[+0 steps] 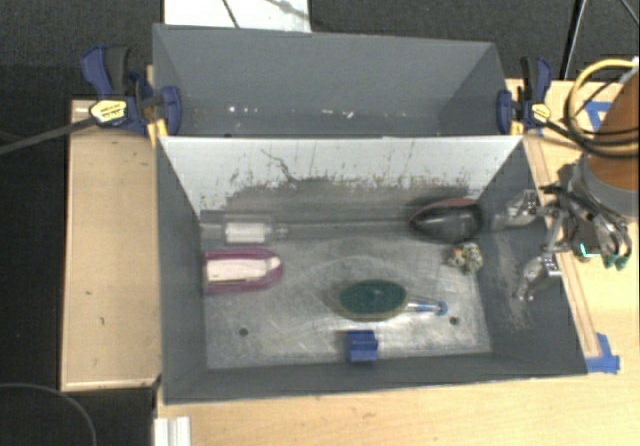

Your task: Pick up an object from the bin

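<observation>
Gripper (520, 244): at right bin wall (535, 334); fingers look spread, nothing between.
Nearest: pale lump (463, 256) just left of jaws; dark oval (445, 221) up-left, beyond it.
Risk: lump sits close to the wall, so a finger may strike the slope or nudge the lump aside and close empty.

On the floor of the bin (330, 84), a tube (246, 231) lies back left, with a case (240, 269) just before it. A brush (375, 299) lies centre, a block (362, 345) at the front edge, a mouse (447, 222) back right and a clump (464, 256) just before it.
</observation>
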`<state>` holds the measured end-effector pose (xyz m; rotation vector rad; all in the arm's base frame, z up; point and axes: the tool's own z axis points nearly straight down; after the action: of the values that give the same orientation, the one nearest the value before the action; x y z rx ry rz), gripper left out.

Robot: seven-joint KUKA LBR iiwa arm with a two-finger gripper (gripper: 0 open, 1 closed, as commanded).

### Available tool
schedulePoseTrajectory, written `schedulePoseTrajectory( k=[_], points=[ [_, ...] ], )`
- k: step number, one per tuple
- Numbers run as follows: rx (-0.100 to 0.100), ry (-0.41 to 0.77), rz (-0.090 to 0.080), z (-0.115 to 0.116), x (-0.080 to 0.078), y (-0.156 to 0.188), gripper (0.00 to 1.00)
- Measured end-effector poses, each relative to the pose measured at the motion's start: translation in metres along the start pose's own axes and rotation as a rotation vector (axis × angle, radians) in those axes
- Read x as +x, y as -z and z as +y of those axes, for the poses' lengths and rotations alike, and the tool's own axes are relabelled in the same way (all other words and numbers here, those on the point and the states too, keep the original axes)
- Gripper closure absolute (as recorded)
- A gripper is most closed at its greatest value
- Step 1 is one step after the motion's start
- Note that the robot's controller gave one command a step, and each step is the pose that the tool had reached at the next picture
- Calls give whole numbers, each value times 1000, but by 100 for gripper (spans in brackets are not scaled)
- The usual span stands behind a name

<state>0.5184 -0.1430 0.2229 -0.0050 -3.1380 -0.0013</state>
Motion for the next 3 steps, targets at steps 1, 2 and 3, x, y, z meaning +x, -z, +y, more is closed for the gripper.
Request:
schedulePoseTrajectory(
  k=[1,2,3],
  points=[
    [0,-71,-12,64,-15,-153,0],
    [1,-88,-18,97,13,-150,0],
    [3,-83,-26,96,10,-148,100]
  ],
)
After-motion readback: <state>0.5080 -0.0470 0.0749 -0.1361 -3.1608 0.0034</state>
